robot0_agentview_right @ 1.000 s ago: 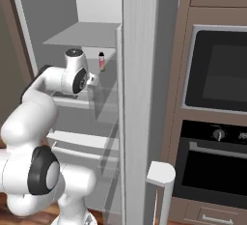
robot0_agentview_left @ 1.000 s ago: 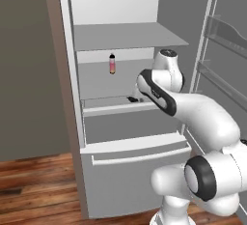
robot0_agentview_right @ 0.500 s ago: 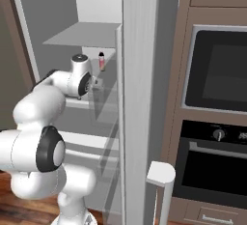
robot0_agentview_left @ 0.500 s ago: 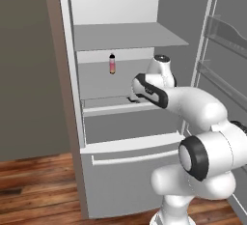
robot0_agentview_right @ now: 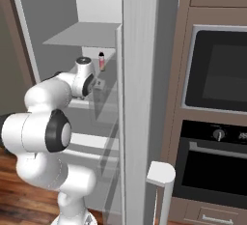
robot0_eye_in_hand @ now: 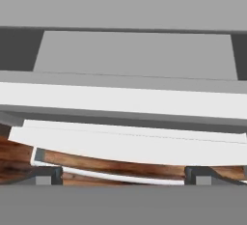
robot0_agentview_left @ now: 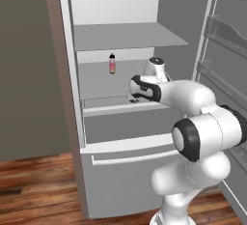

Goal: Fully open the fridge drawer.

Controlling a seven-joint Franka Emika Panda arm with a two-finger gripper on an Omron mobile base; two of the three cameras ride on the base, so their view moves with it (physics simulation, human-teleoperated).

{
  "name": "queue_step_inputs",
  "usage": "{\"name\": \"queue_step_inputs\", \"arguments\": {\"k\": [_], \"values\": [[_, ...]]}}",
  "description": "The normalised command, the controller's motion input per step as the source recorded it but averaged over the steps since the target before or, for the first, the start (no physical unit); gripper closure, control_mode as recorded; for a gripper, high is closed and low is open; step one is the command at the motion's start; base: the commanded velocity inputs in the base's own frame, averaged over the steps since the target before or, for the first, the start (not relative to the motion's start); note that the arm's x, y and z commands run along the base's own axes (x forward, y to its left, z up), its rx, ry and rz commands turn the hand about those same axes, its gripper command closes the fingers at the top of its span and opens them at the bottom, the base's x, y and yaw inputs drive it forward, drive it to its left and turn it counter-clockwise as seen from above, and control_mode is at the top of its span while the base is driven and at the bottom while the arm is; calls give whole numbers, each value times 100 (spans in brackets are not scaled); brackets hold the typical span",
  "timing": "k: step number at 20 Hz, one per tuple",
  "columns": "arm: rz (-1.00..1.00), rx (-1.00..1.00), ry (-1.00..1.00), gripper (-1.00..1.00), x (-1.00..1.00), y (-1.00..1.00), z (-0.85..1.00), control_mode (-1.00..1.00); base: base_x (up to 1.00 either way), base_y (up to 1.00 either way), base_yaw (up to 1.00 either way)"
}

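Fridge drawer (robot0_agentview_left: 128, 122): sat below the lowest fridge shelf, front standing slightly proud of the fridge body.
Gripper (robot0_agentview_left: 133, 98): hung just above the drawer's pale top rim; fingers spread wide, holding nothing.
Bottle (robot0_agentview_left: 112, 63): upright on the shelf above the drawer.

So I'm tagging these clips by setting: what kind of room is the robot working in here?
A home kitchen, rendered rather than real. An open fridge holds a small bottle on a shelf, a built-in oven sits in brown cabinets beside it, and the floor is wood planks.
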Motion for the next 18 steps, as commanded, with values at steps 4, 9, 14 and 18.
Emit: {"name": "queue_step_inputs", "arguments": {"k": [4,9,14,18], "values": [[-1,0,0,-100,32,0,-22,-100,0,0,0],[-1,0,0,-100,31,1,-19,-100,0,0,0],[-2,0,-2,-100,35,1,-16,-100,0,0,0],[-3,0,-1,-100,34,0,-15,-100,0,0,0]]}}
